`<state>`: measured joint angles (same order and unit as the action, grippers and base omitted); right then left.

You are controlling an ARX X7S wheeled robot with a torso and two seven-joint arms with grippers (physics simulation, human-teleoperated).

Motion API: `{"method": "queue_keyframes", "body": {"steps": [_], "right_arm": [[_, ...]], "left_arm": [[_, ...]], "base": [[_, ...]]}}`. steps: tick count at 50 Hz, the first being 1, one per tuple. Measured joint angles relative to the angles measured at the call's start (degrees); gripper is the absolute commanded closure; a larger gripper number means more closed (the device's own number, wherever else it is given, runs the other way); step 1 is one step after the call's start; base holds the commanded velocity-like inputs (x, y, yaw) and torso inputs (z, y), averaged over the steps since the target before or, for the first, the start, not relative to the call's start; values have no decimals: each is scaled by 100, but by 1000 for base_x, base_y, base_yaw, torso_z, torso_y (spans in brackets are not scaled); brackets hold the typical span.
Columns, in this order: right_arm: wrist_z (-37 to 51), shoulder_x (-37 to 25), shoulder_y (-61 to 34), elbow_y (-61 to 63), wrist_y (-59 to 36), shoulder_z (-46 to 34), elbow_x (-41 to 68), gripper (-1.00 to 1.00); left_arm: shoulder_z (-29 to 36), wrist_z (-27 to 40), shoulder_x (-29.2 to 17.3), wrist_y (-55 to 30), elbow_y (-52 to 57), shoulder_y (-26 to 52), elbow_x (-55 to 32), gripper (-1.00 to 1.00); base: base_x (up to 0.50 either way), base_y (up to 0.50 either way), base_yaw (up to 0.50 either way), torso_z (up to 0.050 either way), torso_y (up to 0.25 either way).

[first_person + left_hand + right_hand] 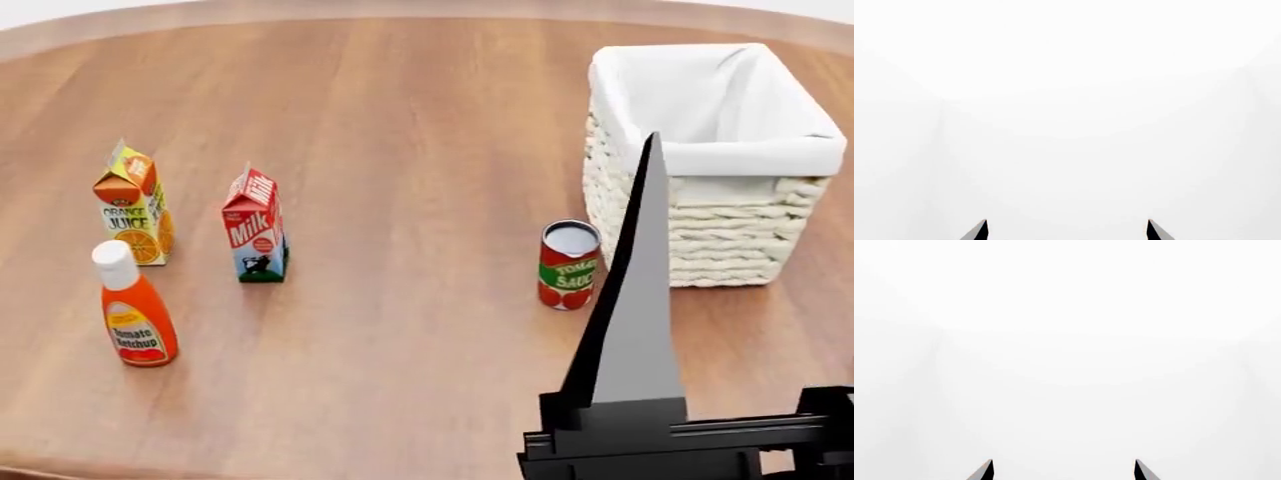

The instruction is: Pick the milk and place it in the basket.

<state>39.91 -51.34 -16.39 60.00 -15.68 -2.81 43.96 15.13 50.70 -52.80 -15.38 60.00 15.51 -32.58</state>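
Observation:
The milk (254,228) stands upright on the wooden table (400,110), left of centre; it is a small carton with a red top. At the right stands the basket (747,155), woven and cream-white with a white cloth lining, and nothing shows inside it. In the head view a tall grey finger (638,300) of my right arm rises at the lower right, in front of the basket and far from the milk. Both wrist views face blank white. My left gripper (1067,226) and right gripper (1063,466) are open, with nothing between their tips.
An orange juice carton (134,205) stands just left of the milk. A tomato ketchup bottle (134,318) is in front of the juice. A tomato sauce can (569,265) sits close to the basket's left front corner. The table's curved far edge runs along the top.

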Motion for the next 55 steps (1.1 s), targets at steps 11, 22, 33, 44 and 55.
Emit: {"method": "queue_keyframes", "body": {"steps": [11, 22, 33, 44, 55], "right_arm": [[47, -88, -36, 0, 66, -179, -47, -100], [63, -131, -12, 0, 142, -290, -102, -100], [44, -171, 43, 0, 228, -369, -182, -100], [-81, -215, 202, -1, 449, -401, -269, -100], [-147, -258, 281, -1, 578, -443, -328, -100]], "left_arm": [[98, 121, -125, 62, 0, 40, -45, -100], [148, 187, -191, 108, 0, 47, -47, -100], [204, 223, -216, 139, 0, 43, -29, -100], [242, 241, -239, 175, -1, 35, -12, -100], [259, 260, -265, 200, -1, 48, -24, -100]], "base": [[0, 500, 0, 0, 0], [0, 249, 0, 0, 0], [0, 0, 0, 0, 0], [309, -89, 0, 0, 0], [483, -140, 0, 0, 0]]}}
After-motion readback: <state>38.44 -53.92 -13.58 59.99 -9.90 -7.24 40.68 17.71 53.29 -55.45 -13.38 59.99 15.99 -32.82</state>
